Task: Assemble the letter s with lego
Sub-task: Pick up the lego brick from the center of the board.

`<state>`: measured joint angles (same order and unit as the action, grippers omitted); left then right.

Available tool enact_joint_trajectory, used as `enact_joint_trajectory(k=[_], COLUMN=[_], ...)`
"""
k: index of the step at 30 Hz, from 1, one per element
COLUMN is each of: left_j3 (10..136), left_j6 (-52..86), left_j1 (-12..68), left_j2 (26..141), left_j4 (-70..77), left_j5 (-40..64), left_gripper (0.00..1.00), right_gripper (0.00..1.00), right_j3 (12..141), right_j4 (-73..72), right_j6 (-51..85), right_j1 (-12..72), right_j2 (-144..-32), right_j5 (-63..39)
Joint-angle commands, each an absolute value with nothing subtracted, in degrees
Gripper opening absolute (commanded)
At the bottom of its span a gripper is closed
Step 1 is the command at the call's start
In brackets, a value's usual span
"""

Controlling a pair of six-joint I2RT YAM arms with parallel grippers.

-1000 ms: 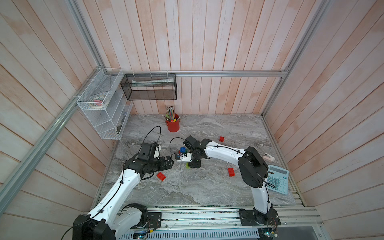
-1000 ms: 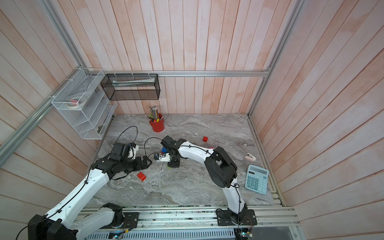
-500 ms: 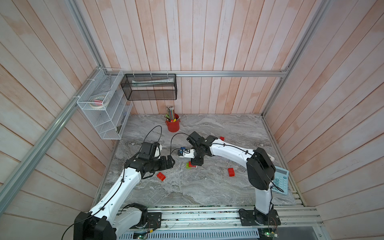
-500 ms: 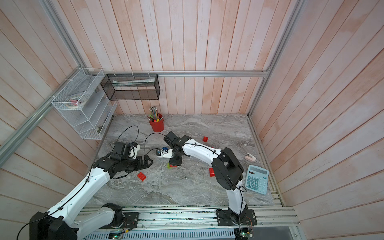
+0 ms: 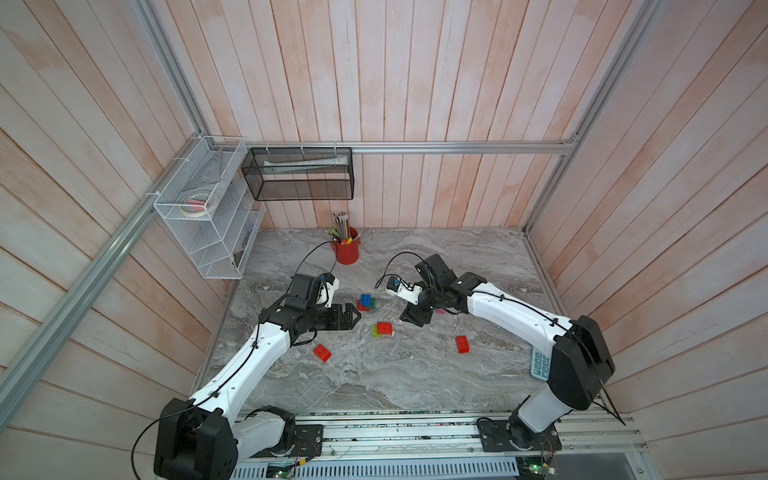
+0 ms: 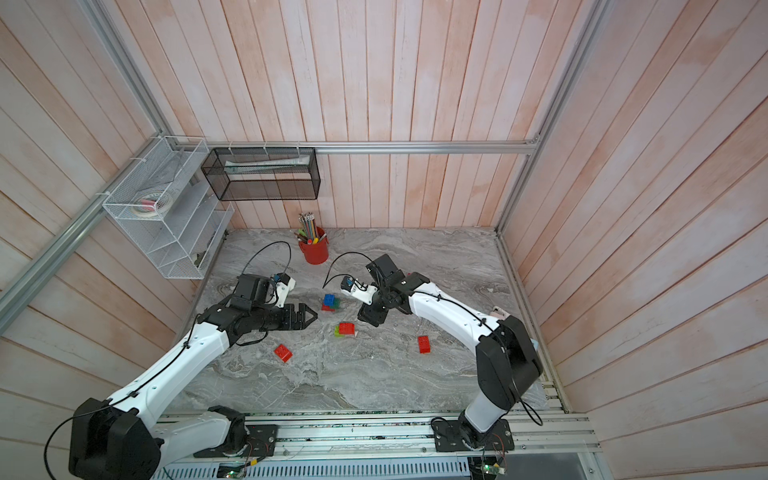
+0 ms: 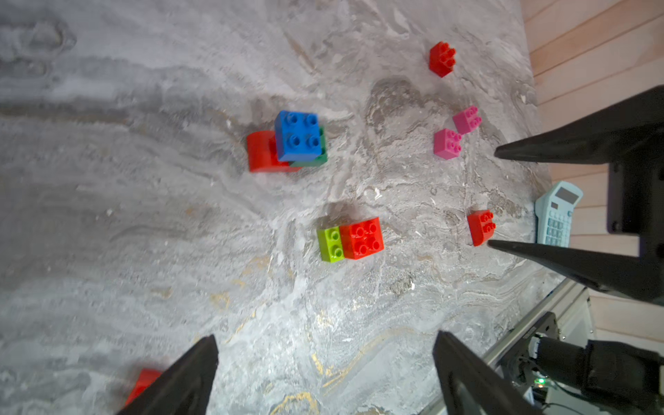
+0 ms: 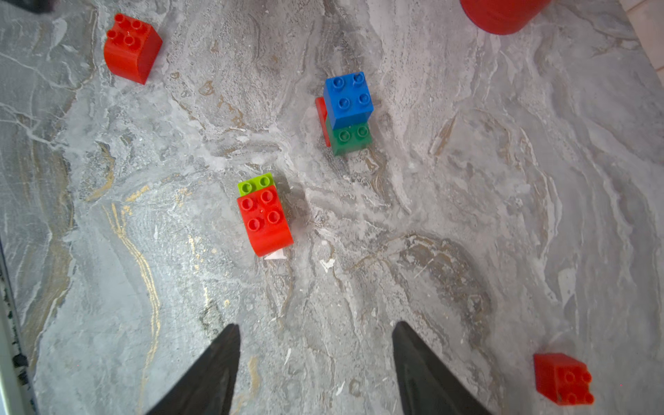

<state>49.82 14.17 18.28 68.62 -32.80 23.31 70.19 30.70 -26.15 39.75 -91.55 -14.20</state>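
Red-on-lime-green studded plastic brick pair [image 5: 382, 329] is recorded at 9 o'clock from the empty, open right tool [image 5: 414, 321]; left tool [image 5: 355, 316] likewise open.

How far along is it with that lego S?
Done: only two small clumps, a blue brick on a green brick and a red piece, and a red brick on a lime one. In hand: nothing; the left hand and right hand are open and empty. Left: two pink bricks, loose red ones, and the S shape itself.
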Motion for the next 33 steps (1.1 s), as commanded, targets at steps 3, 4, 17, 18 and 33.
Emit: enact_joint_trajectory(k=[3,4,17,18,33], left_j3=[50.9,50.5,49.7,50.2,54.9], left_j6=[-5.4,-8.7,-34.5,-35.5,-43.2], left_j1=[20.3,20.7,23.1,23.5,28.3], left_j2=[69.9,70.0,80.0,81.3,93.8], left_j4=[-25.3,-24.7,-17.2,-17.3,-20.1], left_j5=[32.1,32.9,39.0,38.8,31.7], left_gripper=[0.94,0.93,0.88,0.87,0.8], right_gripper=[0.71,0.72,0.77,0.77,0.77], right_j3=[63.4,62.2,46.0,45.3,43.2], right_j4=[23.9,22.8,3.5,2.5,1.8], right_j6=[-17.7,-16.5,0.0,0.9,1.5], right_j1=[36.9,36.3,29.3,28.8,27.0], right_j2=[-85.9,-84.8,-73.5,-73.2,-75.0], right_j5=[-19.0,-19.4,-24.5,-25.1,-27.2])
